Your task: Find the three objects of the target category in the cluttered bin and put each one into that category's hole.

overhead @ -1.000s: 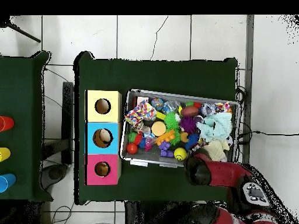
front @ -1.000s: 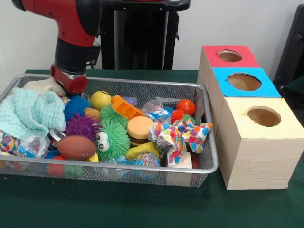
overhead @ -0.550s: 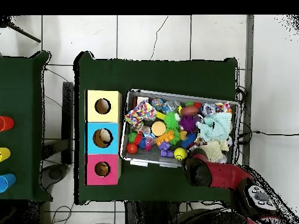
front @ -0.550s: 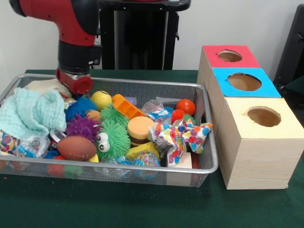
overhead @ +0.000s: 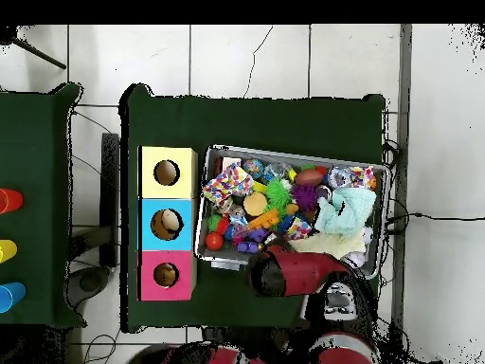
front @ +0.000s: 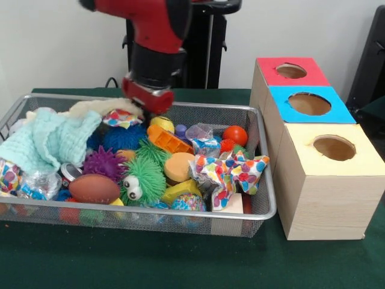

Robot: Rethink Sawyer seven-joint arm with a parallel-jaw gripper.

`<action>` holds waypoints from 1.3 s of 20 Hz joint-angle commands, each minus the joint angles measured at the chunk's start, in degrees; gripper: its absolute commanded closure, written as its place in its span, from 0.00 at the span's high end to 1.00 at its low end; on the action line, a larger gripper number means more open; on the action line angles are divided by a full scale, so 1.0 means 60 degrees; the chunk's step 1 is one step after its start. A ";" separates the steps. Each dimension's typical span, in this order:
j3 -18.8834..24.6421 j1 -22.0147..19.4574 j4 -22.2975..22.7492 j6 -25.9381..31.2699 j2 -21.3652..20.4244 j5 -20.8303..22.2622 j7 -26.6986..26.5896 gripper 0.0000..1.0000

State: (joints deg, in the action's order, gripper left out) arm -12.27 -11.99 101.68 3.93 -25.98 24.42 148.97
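Hovering over the wire-mesh bin, the pincer hides its grip; I cannot tell. Below it sit a smooth yellow ball, spiky rubber balls and crumpled cloth.

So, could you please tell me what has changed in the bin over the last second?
The arm swept along the bin's far side toward the boxes, in the front view from the left corner to near the middle. It dragged clutter along: the pale green cloth and cream cloth spread sideways, and the yellow ball shifted. Whether the gripper holds anything is hidden. The three boxes and the football stayed put.
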 commanded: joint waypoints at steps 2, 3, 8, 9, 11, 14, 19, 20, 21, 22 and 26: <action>0.0434 0.0891 -0.0405 0.1740 0.0045 -0.1252 0.0995 0.00; 0.0577 0.0889 -0.0363 0.1478 0.0148 -0.1417 0.1183 0.00; 0.1921 0.0249 -0.0128 0.0355 0.0616 -0.2162 0.1431 0.00; 0.1958 0.0235 -0.0164 0.0268 0.0665 -0.2210 0.1399 0.00; 0.1758 0.0381 -0.0309 0.0345 0.0633 -0.2158 0.1164 0.00; 0.1292 0.0703 -0.0485 0.0136 0.0764 -0.2029 0.1042 0.00; 0.0566 0.0900 -0.0687 0.0568 0.1134 -0.2030 0.0973 0.00; 0.0579 0.0753 -0.0732 0.0716 0.1168 -0.1876 0.0720 0.00; 0.0519 0.0711 -0.0775 0.0659 0.1214 -0.1828 0.0663 1.00; 0.0587 0.0596 -0.0777 0.0650 0.1212 -0.1773 0.0577 1.00; 0.0867 0.0115 -0.0843 0.0606 0.1206 -0.1541 0.0208 1.00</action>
State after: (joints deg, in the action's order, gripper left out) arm -10.38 -8.18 99.68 7.22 -23.20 15.15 148.97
